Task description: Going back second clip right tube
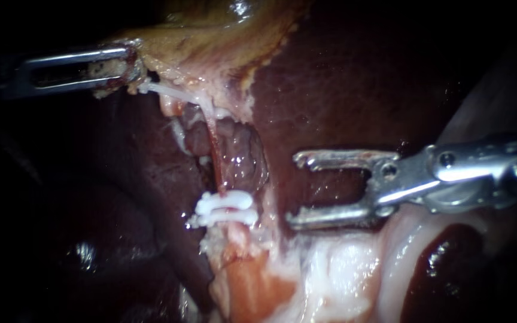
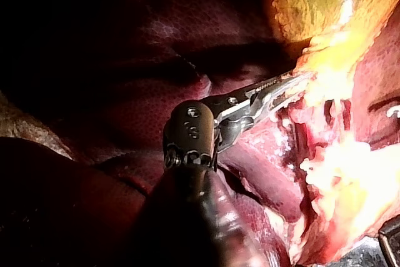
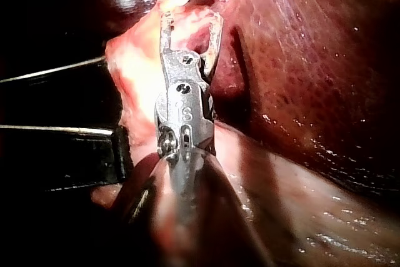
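Two clips (image 1: 225,202) on tube (image 1: 215,158); right instrument's (image 1: 294,190) spread jaws nearby, liver (image 1: 276,179) btwn.

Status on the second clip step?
Done: two white bar-shaped clips sit across the thin red tube. In hand: steel right instrument beside them, jaws open and empty; left instrument grips the yellow-brown gallbladder. Left: likely just backing the right instrument away.

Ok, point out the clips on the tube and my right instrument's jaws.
clips (image 1: 225,203), endoscope view, middle of the upper white clip.
right instrument (image 1: 294,190), endoscope view, midway between its open jaw tips.
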Motion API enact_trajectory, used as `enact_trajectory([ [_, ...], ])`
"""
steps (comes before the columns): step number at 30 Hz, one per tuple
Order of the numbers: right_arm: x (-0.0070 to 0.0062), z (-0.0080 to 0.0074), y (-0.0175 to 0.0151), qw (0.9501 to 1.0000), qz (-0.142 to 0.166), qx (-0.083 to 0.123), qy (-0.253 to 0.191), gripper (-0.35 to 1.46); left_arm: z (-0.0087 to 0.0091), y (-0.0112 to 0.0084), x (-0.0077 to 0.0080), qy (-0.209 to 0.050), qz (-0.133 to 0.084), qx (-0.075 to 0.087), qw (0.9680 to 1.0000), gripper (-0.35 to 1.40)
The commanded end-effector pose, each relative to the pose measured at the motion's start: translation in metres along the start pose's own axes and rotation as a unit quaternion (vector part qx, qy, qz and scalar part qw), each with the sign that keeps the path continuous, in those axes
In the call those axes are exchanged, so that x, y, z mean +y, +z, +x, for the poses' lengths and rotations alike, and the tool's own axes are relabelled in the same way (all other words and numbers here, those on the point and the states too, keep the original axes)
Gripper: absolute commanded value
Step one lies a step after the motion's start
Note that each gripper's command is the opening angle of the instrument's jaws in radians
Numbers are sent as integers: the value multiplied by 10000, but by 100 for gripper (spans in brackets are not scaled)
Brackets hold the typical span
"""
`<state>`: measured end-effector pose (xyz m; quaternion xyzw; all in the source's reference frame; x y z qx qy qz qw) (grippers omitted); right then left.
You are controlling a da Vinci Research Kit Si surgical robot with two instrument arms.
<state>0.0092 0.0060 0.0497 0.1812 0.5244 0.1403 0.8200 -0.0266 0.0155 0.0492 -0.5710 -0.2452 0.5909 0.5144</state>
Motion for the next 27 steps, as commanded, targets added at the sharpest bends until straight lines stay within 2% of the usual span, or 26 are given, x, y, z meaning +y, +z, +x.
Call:
enact_trajectory([
  [1, 1, -2, -2, 10000, 29, -2, -10, 50, -1, 1, 0, 3, 3, 2, 10000, -35],
  [6, 5, -10, -8, 9999, 87, -1, -52, 50, -10, 8, 0, 31, 46, 0, 10000, -35],
  [12, 9, -13, -11, 9997, 241, 3, -82, 50, -31, 37, -4, 95, 30, -106, 9999, -35],
  [16, 11, -14, -10, 9993, 351, 6, -83, 50, -44, 55, -13, 135, 47, -153, 9998, -35],
  [20, 12, -15, -10, 9993, 369, 7, -112, 50, -49, 61, -20, 156, 60, -191, 9997, -35],
  [27, 12, -14, -11, 9992, 387, 8, -110, 50, -49, 61, -21, 156, 47, -199, 9997, -35],
])
